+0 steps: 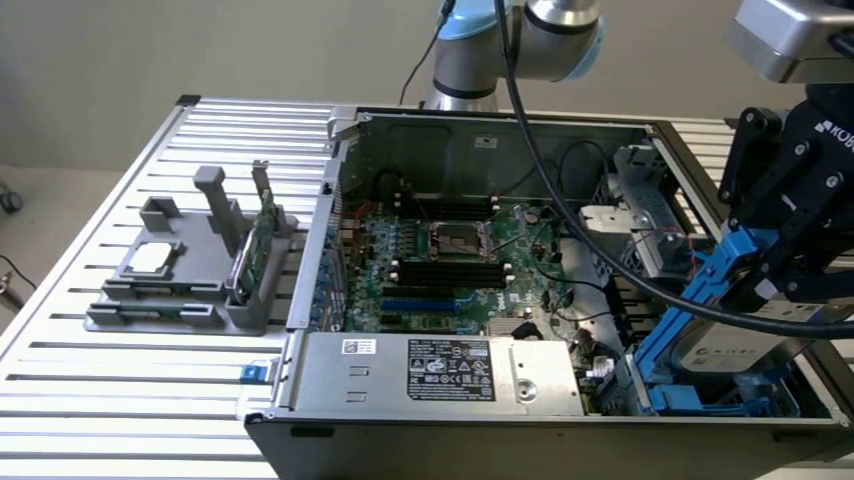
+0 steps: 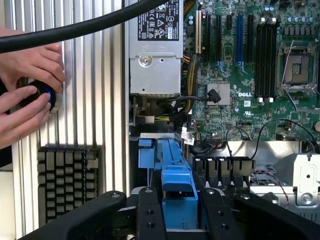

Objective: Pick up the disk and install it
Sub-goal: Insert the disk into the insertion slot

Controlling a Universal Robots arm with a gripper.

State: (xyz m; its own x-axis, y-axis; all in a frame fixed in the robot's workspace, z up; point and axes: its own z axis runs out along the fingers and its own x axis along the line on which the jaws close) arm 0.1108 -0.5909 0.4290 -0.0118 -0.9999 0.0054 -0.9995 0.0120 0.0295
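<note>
The disk [image 1: 730, 345] is a silver-grey drive in a blue carrier. It hangs tilted above the drive bay [image 1: 694, 402] at the front corner of the open computer case [image 1: 334, 180], on the exterior view's right. My gripper [image 1: 790, 283] is shut on the disk's upper end, with its black fingers on either side of the blue carrier. In the wrist view the blue carrier of the disk [image 2: 177, 192] sits between my gripper's [image 2: 179, 212] two fingers, and the bay's blue parts [image 2: 149, 155] lie just beyond it.
The motherboard [image 1: 454, 260] and the power supply [image 1: 441, 370] fill the case. A thick black cable [image 1: 567, 190] crosses over it. A grey stand [image 1: 174, 300] on the slatted table holds a processor chip [image 1: 151, 258] and a green card [image 1: 263, 245]. A person's hands [image 2: 25, 95] rest beside a keyboard [image 2: 67, 182].
</note>
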